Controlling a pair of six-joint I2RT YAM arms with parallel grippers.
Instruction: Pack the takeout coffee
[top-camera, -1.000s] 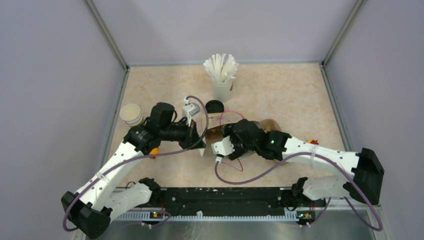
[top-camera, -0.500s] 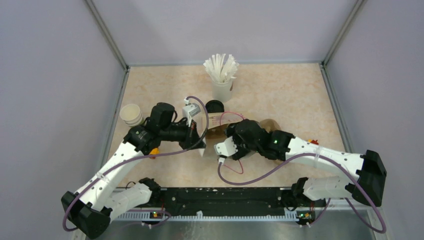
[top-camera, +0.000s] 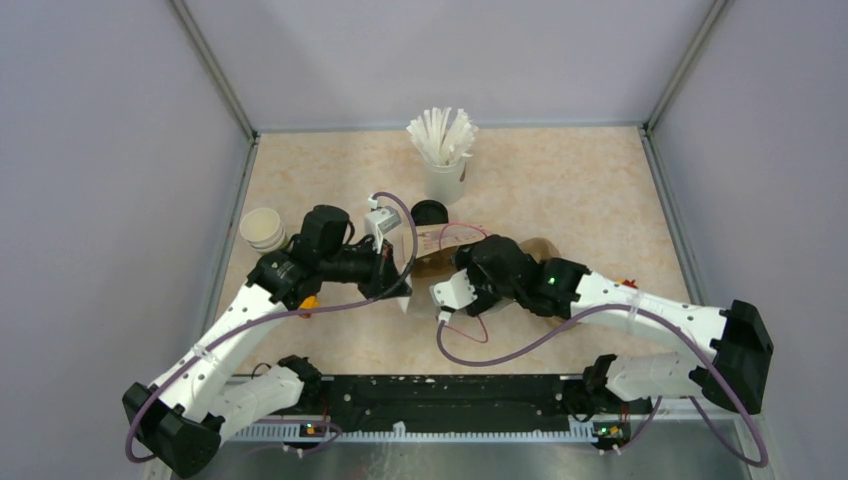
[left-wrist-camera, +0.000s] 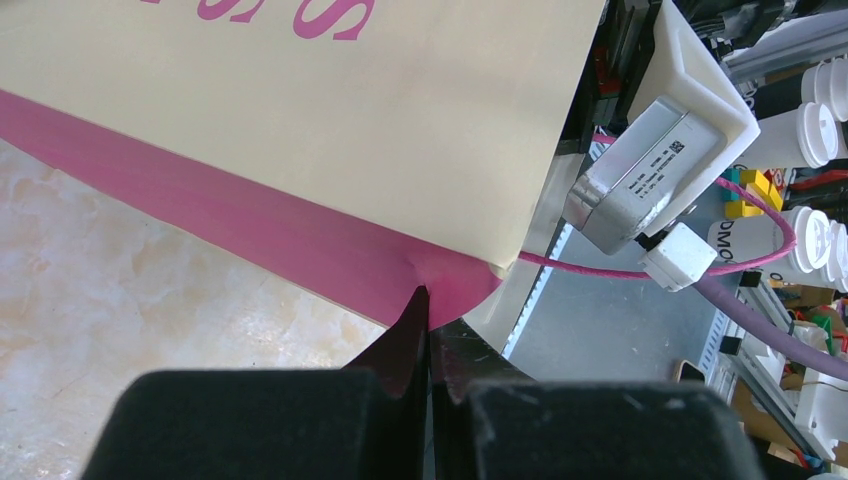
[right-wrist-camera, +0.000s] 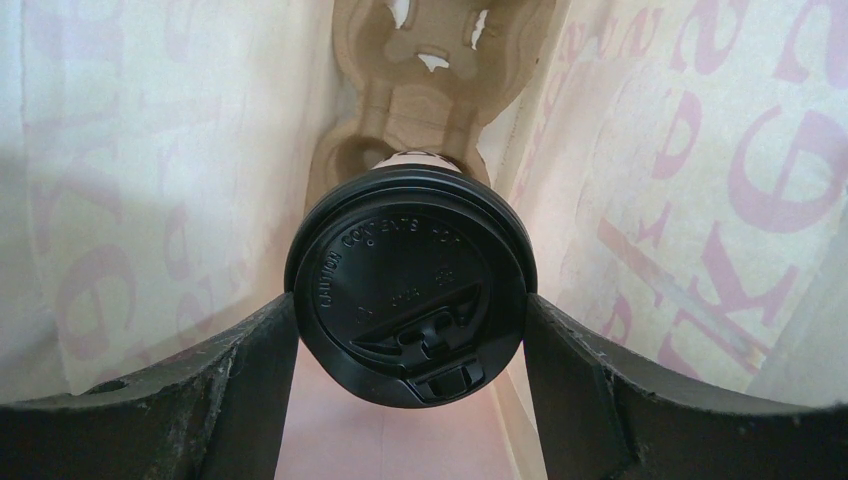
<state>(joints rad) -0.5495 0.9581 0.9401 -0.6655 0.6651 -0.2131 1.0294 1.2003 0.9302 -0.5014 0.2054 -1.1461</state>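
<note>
My left gripper (left-wrist-camera: 425, 335) pinches the bag (left-wrist-camera: 330, 130) rim, jaws tight together, so its mouth stays wide. My right gripper (right-wrist-camera: 410, 310) clasps the coffee (right-wrist-camera: 405, 265) at its lid inside the bag, above the carrier (right-wrist-camera: 430, 90) meant to steady it.

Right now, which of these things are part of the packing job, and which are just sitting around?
In the job: takeout coffee, held by the right gripper; paper bag, pinched by the left gripper; cardboard carrier inside the bag.
Lying about: stack of lidless cups; cup of straws.
</note>
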